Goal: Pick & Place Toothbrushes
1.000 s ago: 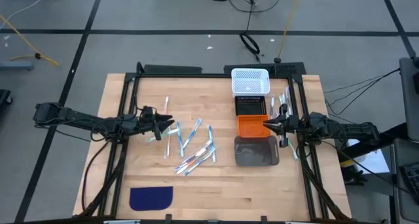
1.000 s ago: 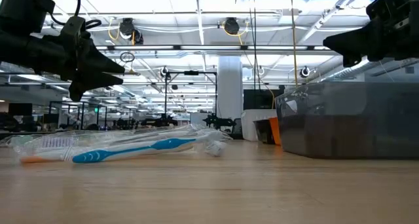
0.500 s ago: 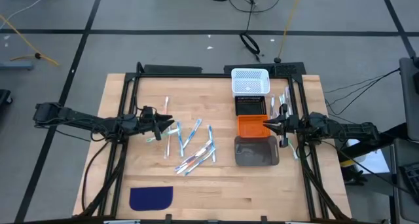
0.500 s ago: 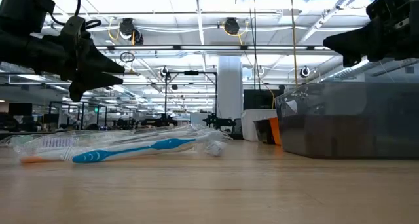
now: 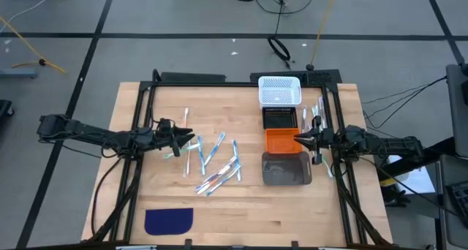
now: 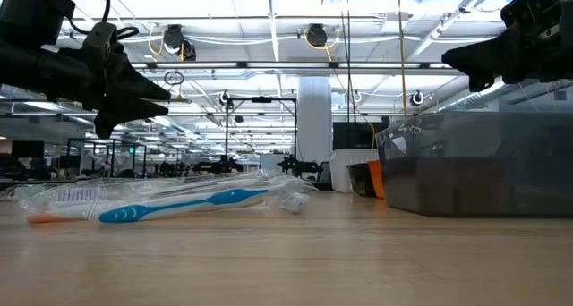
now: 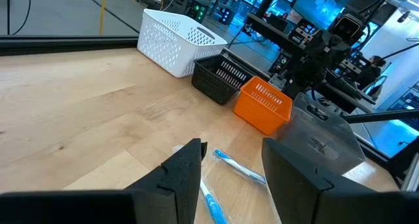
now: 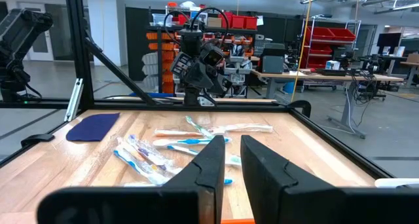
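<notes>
— Left fingers [image 7: 183, 178]?
— Spread, empty. Raised above the surface [image 5: 241, 206], just beside the left edge of the toothbrushes [image 5: 212, 162].
— And those toothbrushes?
— Scattered loose on the wood, left of the bins, some overlapping, several in clear wrappers. A few more [image 5: 316, 115] lying by the right-hand frame rail.
— Right fingers [image 8: 203, 171]?
— Nearly together, only a slim gap, nothing pinched. Raised at the right edge of the orange bin [image 5: 280, 140], pointing across the surface.
— Other containers?
— In a row: white basket [image 5: 279, 91] farthest back, then black bin [image 5: 279, 117], orange, and grey bin [image 5: 287, 169] nearest. Dark blue cloth [image 5: 169, 221] flat at the front left, well apart from everything.
</notes>
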{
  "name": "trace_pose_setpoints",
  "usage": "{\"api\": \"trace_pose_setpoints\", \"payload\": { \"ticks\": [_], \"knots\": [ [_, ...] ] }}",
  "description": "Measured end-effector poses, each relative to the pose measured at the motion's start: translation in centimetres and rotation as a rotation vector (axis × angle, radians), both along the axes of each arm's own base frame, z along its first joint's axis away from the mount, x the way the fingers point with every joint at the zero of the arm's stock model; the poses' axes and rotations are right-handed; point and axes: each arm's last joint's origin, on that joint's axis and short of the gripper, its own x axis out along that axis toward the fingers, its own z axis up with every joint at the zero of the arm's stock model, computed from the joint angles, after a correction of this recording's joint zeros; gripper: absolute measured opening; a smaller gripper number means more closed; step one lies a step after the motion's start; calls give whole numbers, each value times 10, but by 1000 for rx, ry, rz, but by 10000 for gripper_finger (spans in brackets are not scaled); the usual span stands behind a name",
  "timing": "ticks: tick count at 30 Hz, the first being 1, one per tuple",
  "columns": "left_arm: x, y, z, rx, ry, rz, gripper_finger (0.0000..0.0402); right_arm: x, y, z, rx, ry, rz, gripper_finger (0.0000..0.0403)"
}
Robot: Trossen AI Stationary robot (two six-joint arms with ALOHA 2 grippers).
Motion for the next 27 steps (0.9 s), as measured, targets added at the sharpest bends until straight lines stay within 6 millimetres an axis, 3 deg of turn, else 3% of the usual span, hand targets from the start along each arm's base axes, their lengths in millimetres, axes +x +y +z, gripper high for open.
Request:
{"api": "trace_pose_setpoints", "payload": {
  "ticks": [11, 27],
  "knots": [
    [0, 0, 0, 0, -1, 0, 161, 0, 0, 1, 12, -10, 1, 45],
    [0, 2, 4, 0, -39, 70, 161, 0, -1, 4, 307, -62, -7, 45]
  ]
}}
